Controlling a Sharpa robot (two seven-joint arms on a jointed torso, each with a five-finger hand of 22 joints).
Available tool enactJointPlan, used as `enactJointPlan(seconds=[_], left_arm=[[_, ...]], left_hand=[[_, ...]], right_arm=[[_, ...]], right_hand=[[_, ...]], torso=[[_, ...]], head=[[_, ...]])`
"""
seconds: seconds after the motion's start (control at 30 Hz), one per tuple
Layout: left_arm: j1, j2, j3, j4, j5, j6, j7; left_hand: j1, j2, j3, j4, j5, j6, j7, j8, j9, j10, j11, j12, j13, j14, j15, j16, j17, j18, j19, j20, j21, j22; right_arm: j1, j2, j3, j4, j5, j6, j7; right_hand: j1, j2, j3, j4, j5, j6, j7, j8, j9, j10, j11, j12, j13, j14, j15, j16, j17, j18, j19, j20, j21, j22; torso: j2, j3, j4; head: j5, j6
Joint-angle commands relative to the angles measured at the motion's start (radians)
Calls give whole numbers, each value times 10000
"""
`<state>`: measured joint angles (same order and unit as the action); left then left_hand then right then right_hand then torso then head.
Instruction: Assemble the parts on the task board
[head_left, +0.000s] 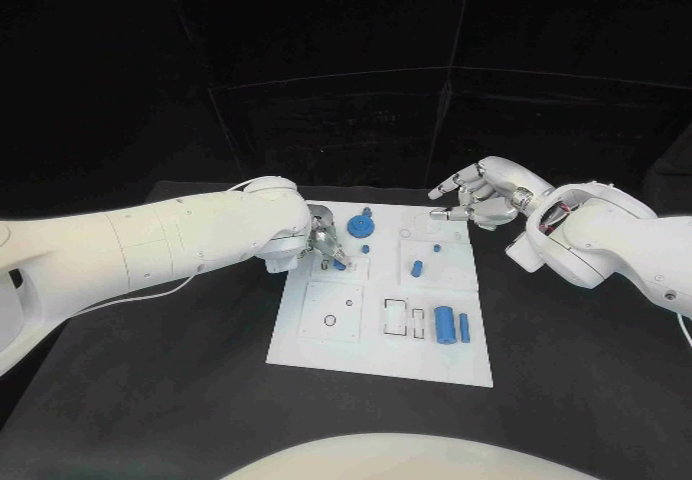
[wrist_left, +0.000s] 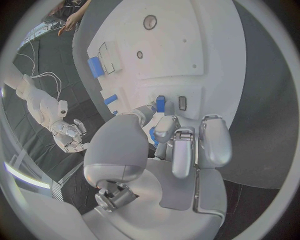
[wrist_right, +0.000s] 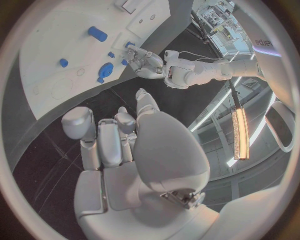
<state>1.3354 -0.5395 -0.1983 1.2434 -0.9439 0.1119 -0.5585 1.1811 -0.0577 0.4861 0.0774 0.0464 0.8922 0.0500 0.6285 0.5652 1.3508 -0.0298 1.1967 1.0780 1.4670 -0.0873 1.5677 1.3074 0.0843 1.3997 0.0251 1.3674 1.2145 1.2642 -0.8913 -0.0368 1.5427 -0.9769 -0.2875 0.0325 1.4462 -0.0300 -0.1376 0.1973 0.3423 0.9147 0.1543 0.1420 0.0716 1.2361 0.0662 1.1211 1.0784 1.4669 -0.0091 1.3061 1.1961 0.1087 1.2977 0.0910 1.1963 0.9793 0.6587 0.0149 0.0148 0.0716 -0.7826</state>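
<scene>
Left hand (head_left: 323, 247) down over the task board (head_left: 384, 345) at its far left corner, fingers bunched together and pinching a small blue part (wrist_left: 160, 103) upright at the fingertips, long axis standing up off the board and lower end above the board face just beside a small rectangular slot (wrist_left: 182, 103). Just right of that hand on the board, a round blue gear-like part (head_left: 359, 225) lying flat, with a small blue peg (head_left: 368, 211) beyond it toward the board's far edge. Further right along the board, a short blue peg (head_left: 417, 268) near the middle, long axis running roughly from near edge to far edge. Toward the board's near right corner, a thick blue cylinder (head_left: 446, 325) lying flat, long axis also near-to-far, and a thinner blue rod (head_left: 464, 326) just beside it on the right, parallel. Left of the cylinder, two empty rectangular outlines; left again, a round hole in the board. Right hand (head_left: 480, 195) off the board's far right corner, above the table, holding nothing, fingers loosely curled with the tips apart. Black table (head_left: 173, 390) under the board, matte and bare around it. Dark backdrop beyond the table's far edge.
</scene>
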Motion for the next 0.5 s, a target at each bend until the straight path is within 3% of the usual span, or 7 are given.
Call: enactJointPlan(seconds=[0.03, 0.5], left_arm=[[-23, 34, -18, 11, -61, 290, -132], [-24, 274, -39, -176, -59, 477, -195]], left_hand=[[-19, 83, 1385, -1306, 34, 7, -45, 8, 6, 53, 9, 21, -11, 1038, 6, 31, 2634, -90, 74, -5, 9, -13], [-431, 60, 1438, -1088, 28, 76, -68, 111, 105, 70, 2, 46, 3, 1038, 10, 31, 2634, -95, 75, 2, 11, 16]], right_arm=[[22, 8, 5, 5, -20, 51, 51], [22, 88, 5, -62, -20, 71, 76]], right_hand=[[-36, 98, -37, 0, -37, -30, -14, 22, -10, 8, -26, -27, -5, 241, -70, -54, 16, 60, 59, -17, -26, -14], [-27, 120, -33, -3, -13, -21, -16, 34, -8, 6, -28, -29, -12, 240, -71, -69, 4, 62, 58, -18, -38, -28]], torso=[[6, -1, -3], [5, -3, 1]], head=[[3, 6], [27, -43]])
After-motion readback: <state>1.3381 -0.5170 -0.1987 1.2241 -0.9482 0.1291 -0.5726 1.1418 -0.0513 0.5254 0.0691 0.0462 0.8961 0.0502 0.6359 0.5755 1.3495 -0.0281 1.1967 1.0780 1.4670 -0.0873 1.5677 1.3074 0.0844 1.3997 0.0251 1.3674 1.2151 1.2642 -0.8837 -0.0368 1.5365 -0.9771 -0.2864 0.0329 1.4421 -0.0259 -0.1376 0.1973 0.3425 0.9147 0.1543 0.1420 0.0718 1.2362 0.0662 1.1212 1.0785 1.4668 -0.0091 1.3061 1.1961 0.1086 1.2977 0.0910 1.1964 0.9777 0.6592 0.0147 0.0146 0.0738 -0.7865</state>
